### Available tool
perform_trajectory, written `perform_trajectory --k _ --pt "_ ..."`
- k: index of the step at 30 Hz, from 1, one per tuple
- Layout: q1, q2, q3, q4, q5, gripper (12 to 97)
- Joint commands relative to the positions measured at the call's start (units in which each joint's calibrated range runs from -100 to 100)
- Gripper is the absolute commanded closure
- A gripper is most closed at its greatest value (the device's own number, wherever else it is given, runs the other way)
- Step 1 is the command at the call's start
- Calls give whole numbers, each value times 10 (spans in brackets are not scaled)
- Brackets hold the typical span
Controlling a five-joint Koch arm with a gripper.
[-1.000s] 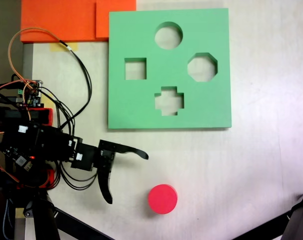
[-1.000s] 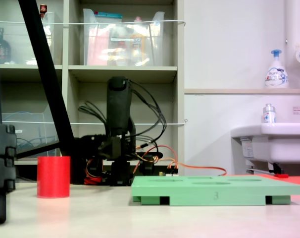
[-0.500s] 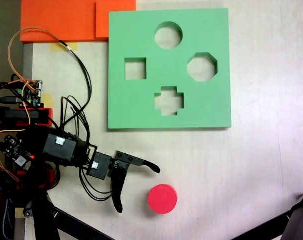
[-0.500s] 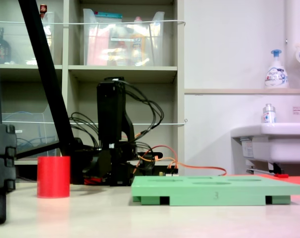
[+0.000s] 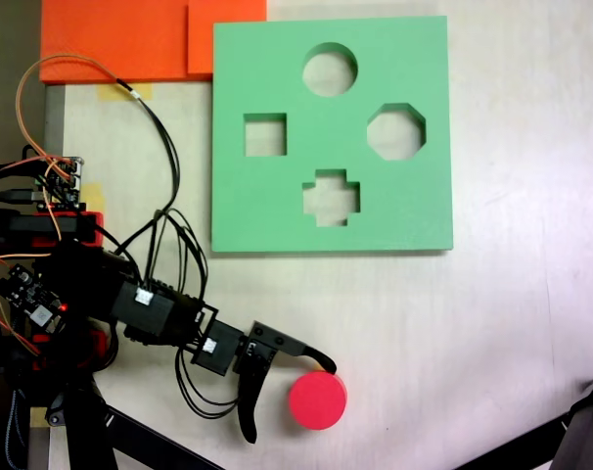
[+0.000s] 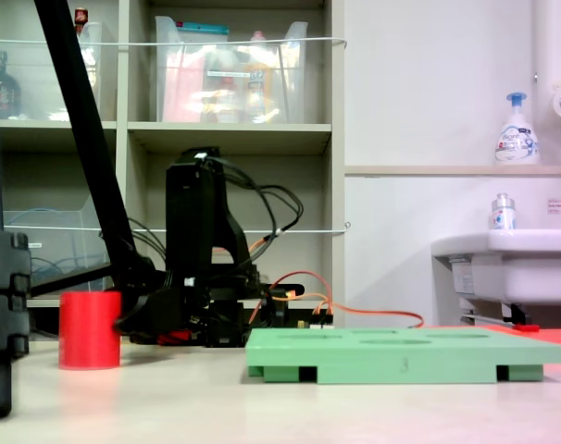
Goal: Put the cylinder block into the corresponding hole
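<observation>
The red cylinder block [image 5: 317,400] stands upright on the pale table, near the bottom edge of a fixed view from above. From the side it is a short red drum [image 6: 90,329] at the left. My gripper [image 5: 288,401] is open, low and just left of the block. The upper finger's tip [image 5: 324,362] touches the block's top edge, and the lower finger [image 5: 248,431] points down, apart from it. The green foam board [image 5: 267,206] lies flat further up. Its circular hole [image 5: 330,70] is near the far edge and is empty.
The board also has square [image 5: 265,135], octagonal [image 5: 395,131] and cross-shaped [image 5: 331,198] cutouts. Orange foam slabs [image 5: 120,39] lie at the top left. Cables [image 5: 164,137] loop from the arm's base. Black stand legs [image 5: 590,421] cross the bottom corners. A sink [image 6: 512,264] is at the right.
The arm reached out rightward and toward the bottom edge, bringing the open gripper up to the block. The block shifted slightly: down in the top view, left in the side view.
</observation>
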Motion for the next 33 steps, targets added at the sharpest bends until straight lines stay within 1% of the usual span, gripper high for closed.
perform_trajectory --k 1,10,12,19,23,27,28,30,33 --pt "-3 8 17 66 4 179" --pt "-4 65 91 66 7 181" --pt "-6 75 106 66 7 215" --pt "-16 115 165 66 14 216" --pt "-22 141 189 66 19 260" --pt "-22 145 189 66 20 408" --pt "-22 146 187 66 20 457" --pt "-22 146 177 66 24 588" --pt "-21 149 174 66 30 652"
